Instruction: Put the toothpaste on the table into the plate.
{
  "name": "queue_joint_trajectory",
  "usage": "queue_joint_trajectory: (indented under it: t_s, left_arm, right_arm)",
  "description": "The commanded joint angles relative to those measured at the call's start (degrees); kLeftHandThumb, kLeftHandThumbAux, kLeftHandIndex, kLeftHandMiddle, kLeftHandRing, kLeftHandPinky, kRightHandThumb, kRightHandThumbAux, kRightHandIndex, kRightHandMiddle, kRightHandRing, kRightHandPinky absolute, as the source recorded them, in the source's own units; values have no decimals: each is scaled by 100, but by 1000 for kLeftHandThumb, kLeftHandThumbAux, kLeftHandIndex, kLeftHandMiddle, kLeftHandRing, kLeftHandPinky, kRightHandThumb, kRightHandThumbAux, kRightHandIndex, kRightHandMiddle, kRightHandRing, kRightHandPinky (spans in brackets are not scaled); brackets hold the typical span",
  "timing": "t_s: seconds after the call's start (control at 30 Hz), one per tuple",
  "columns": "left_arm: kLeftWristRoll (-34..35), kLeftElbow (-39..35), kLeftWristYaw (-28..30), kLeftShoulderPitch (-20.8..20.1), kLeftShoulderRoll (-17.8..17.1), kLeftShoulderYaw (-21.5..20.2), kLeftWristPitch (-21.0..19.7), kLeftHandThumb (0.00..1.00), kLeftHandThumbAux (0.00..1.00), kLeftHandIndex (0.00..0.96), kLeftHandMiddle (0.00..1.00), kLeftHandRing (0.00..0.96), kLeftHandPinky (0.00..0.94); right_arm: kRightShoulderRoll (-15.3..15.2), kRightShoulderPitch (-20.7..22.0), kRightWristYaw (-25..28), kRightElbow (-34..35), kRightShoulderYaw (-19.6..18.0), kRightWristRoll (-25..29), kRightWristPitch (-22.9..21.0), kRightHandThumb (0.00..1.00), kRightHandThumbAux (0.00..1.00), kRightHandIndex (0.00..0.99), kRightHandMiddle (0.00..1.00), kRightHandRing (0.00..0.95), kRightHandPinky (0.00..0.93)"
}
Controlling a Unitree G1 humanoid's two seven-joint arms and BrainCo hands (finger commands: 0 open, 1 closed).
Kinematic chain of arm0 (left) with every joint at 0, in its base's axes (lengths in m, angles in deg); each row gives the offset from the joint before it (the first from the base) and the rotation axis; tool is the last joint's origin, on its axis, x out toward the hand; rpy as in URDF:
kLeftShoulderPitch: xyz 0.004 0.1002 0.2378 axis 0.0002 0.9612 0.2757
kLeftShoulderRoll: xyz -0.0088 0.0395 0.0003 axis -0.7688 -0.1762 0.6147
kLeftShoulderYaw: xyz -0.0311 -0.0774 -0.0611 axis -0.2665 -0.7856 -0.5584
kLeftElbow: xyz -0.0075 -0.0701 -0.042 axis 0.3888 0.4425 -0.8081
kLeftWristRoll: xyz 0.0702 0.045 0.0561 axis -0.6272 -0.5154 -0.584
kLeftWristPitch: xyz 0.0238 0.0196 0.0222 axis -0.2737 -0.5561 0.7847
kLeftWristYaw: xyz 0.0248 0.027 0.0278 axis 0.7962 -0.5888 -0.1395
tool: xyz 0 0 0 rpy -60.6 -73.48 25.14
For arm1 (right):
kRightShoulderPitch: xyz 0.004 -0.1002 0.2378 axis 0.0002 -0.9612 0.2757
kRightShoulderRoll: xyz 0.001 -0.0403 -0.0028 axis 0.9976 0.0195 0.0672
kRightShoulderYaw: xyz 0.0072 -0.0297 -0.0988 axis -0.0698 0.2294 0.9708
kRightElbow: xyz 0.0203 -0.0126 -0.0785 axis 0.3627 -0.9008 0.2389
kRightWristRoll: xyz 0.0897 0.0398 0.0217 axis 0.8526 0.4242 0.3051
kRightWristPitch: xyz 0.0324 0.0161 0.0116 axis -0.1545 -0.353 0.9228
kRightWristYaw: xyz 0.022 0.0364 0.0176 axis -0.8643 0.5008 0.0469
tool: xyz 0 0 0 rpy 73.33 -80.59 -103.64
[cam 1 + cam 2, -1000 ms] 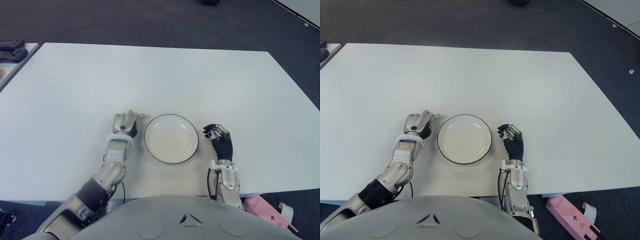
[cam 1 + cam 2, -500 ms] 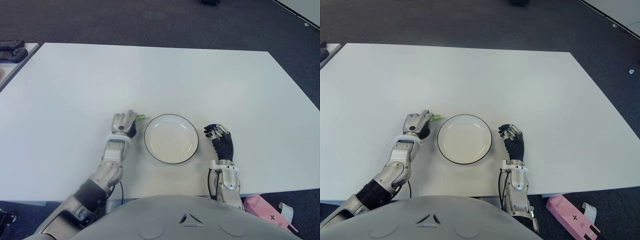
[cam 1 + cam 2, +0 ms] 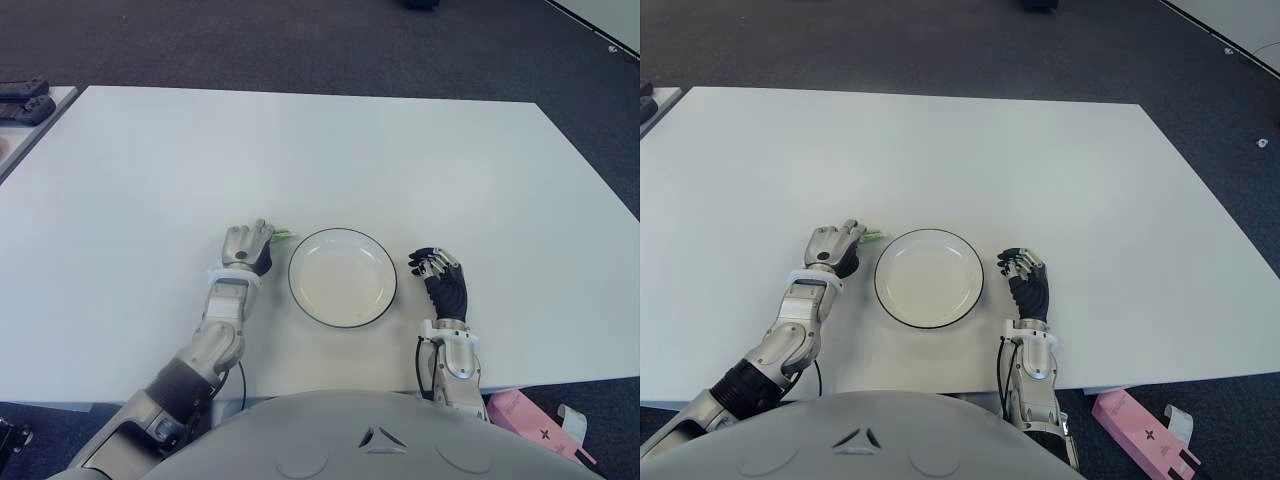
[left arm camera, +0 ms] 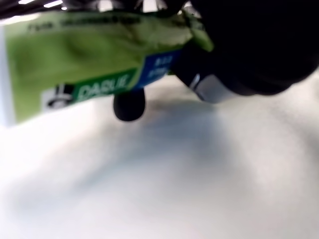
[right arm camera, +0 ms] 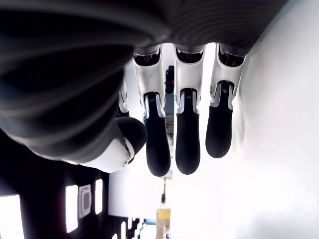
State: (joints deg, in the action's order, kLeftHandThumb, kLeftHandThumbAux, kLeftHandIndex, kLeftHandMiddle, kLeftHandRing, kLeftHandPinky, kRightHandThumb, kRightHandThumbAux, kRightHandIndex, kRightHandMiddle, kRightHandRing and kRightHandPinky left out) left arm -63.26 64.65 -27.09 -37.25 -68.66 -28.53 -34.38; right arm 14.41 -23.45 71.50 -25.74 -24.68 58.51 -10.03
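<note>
A green toothpaste tube (image 4: 94, 59) with white lettering is in my left hand (image 3: 247, 245), whose dark fingers (image 4: 249, 45) curl over it. In the eye views only the tube's green end (image 3: 283, 234) pokes out past the hand toward the plate. The tube is low over the white table (image 3: 330, 150); whether it touches the table I cannot tell. The white plate (image 3: 343, 280) with a dark rim sits just right of that hand and holds nothing. My right hand (image 3: 437, 268) shows right of the plate, fingers (image 5: 187, 134) loosely curled around nothing.
The table's near edge runs just in front of my body. A pink box (image 3: 530, 415) lies on the floor at the lower right. Dark devices (image 3: 22, 100) sit on a neighbouring surface at the far left.
My left forearm has swung slightly to the left while the hand with the tube stays almost in place beside the plate. The right hand has not moved.
</note>
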Motion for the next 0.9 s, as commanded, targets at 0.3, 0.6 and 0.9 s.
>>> queue_joint_trajectory:
  t_s: [0.3,0.6,0.9]
  left_arm:
    - [899,129,-631,544,254,-422,263,847,667,406,537,796,814]
    - [1477,-380,-1600,582,475,-1024,550,843,669,412,558,854,866]
    - [1427,-705,-2185,380,630,-1188,600,781,686,427,732,894,900]
  right_arm:
    - [14,107,-73,-199,-6,-25,-78,708,725,427,489,479,471]
    - [51,125,-59,-159,3,30,-91,708,725,427,485,474,469]
    - [40,197,-87,-234,14,-28,-60,707,725,427,485,476,478]
